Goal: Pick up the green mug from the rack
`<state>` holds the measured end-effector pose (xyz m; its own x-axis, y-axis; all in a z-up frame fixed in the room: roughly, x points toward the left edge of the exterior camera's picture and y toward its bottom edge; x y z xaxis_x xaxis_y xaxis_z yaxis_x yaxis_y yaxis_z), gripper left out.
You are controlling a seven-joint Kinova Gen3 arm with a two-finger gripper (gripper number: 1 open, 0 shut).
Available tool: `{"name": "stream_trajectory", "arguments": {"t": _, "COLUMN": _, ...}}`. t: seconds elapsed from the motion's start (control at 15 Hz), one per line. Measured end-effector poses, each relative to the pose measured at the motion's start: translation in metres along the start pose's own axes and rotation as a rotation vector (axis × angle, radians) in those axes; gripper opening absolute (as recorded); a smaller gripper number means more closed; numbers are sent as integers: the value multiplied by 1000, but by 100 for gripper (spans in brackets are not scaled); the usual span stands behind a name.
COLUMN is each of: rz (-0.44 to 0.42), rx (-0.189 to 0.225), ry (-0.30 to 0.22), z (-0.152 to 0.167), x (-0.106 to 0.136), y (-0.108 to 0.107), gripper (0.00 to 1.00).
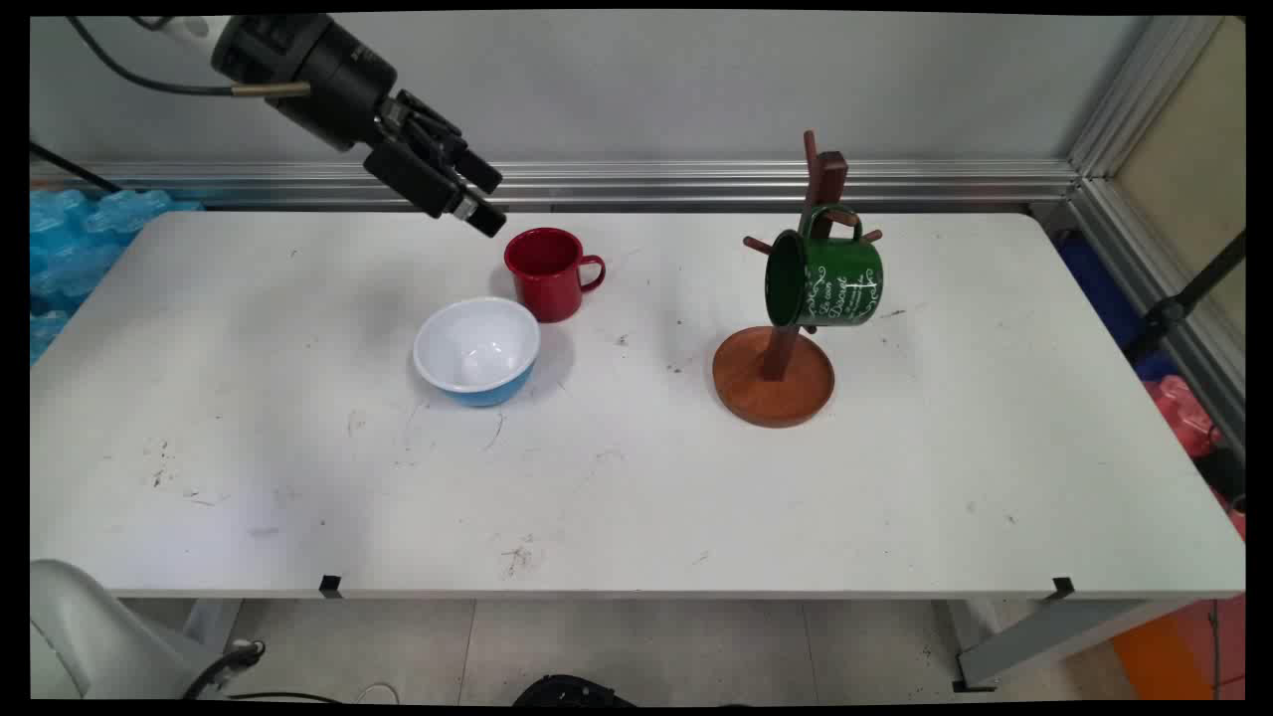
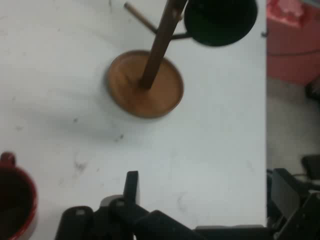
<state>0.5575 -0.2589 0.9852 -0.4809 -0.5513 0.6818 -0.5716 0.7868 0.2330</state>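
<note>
Hanging above the far left part of the worktop (image 1: 249,447), the gripper (image 1: 484,204) is seen tilted down and to the right, clear of the surface and holding nothing. Its fingers (image 1: 475,169) are seen set a little apart in the main view, with a gap between their tips; in the hand view one finger (image 2: 131,187) rises near the middle of the bottom edge and black linkage shows far off at the right edge, so the gripper is taken to be spread.

Nearest to the gripper, just to its right and nearer, a red mug (image 1: 548,273) is stood upright, its handle turned to the right; its rim is caught at the lower left corner of the hand view (image 2: 15,205). Just near and left of the red mug, a bowl (image 1: 477,351), white inside and blue outside, is set mouth up, close beside the mug.

Well apart to the right, a wooden mug stand (image 1: 774,378) with a round base and an upright post is placed on the worktop; it is also seen in the hand view (image 2: 145,85). A green mug (image 1: 825,278) with white lettering is hung by its handle from one peg, its mouth turned to the left.
</note>
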Motion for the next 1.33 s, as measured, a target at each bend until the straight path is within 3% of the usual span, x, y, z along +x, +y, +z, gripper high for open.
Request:
{"name": "stream_trajectory", "arguments": {"t": 0.67, "rz": -58, "rx": -73, "ry": 90, "z": 28, "x": 54, "y": 37, "gripper": 100}}
{"name": "stream_trajectory", "arguments": {"t": 1.33, "rz": -167, "rx": -107, "ry": 109, "z": 73, "x": 98, "y": 78, "gripper": 100}}
